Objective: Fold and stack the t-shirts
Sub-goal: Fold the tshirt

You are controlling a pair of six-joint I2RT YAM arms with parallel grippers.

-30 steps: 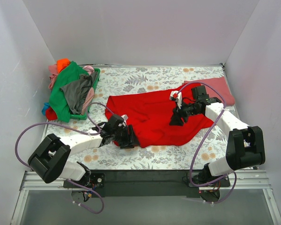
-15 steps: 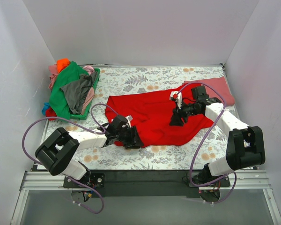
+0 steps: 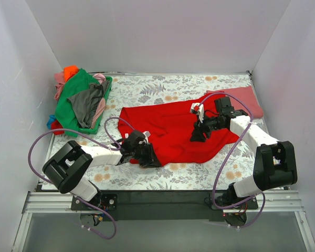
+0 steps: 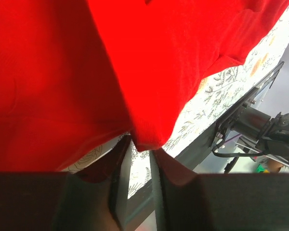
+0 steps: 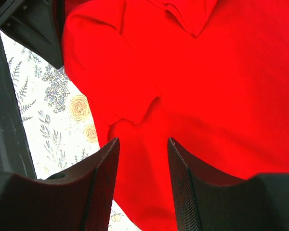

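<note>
My left fingers [image 4: 139, 159] have slid right and now pinch the red shirt's [image 3: 168, 128] near-left hem; right fingers [image 5: 142, 168] hover spread.

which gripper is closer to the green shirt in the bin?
Left. The left gripper sits at the bright red shirt's near-left edge, right of and nearer than the green shirt. The right gripper is over the red shirt's right half, much farther off.
</note>
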